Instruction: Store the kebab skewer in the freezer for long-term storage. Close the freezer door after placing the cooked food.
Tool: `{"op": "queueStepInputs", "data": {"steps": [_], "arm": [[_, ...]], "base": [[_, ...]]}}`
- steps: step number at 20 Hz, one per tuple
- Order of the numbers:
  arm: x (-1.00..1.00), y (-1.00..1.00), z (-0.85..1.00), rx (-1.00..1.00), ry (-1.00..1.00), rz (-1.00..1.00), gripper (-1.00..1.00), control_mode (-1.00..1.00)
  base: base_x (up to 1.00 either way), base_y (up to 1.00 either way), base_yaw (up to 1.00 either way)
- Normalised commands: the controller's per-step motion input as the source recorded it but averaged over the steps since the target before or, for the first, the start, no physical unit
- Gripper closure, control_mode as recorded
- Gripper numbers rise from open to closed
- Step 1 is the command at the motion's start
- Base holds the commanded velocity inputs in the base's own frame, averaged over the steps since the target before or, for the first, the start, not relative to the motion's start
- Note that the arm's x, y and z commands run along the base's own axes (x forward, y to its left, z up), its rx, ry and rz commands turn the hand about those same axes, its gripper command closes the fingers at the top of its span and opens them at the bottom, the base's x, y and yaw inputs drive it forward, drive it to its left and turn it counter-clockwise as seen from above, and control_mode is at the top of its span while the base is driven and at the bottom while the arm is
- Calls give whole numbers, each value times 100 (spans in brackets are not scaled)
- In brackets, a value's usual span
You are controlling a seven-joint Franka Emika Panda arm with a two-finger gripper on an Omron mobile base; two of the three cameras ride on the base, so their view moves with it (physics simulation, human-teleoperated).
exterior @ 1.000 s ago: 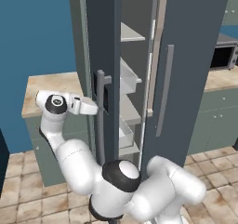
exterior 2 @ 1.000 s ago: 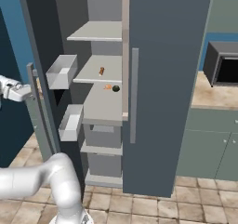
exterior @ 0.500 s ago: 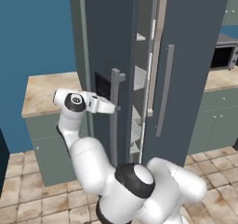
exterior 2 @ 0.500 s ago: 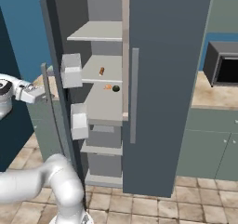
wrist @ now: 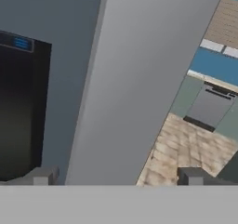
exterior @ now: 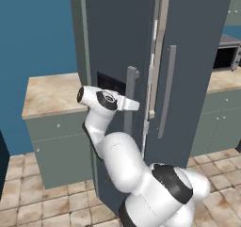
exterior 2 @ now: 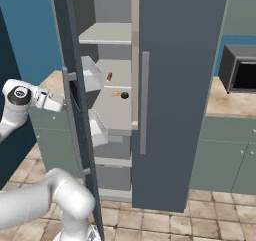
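My claw (exterior: 135, 104) sits spread wide with the grey bar handle (exterior: 130, 99) of the freezer door (exterior: 117, 37) between its tips; from the hand view the handle (wrist: 135, 83) runs as a broad pale band up the middle, with the black panel (wrist: 18, 111) at 9 o'clock of it. From the left base view that panel (exterior: 109, 82) is just above the claw, and the door is nearly shut, leaving a narrow slit against the plain slate-grey door (exterior: 193, 56) at 3 o'clock. From the right base view the claw (exterior 2: 56, 103) is at the door's outer face, and the freezer (exterior 2: 112, 85) shows its grey shelves through the gap. The kebab skewer (exterior 2: 109, 76) lies on a middle shelf, a tiny reddish-brown sliver, too small to make out its chunks. At its 5 o'clock lie a small orange item (exterior 2: 116, 93) and a dark round one (exterior 2: 124, 95). The microwave (exterior 2: 239, 75) stands on the tan surface (exterior 2: 220, 102) at far 3 o'clock
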Motion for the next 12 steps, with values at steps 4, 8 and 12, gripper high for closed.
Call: {"op": "queueStepInputs", "data": {"steps": [4,8,12], "arm": [[4,-56,4,21,1,24,-100,-100],[29,-69,5,31,2,28,-100,-100],[34,-68,12,28,2,28,-100,-100]], "base": [[0,0,0],[0,0,0],[0,0,0]]}}
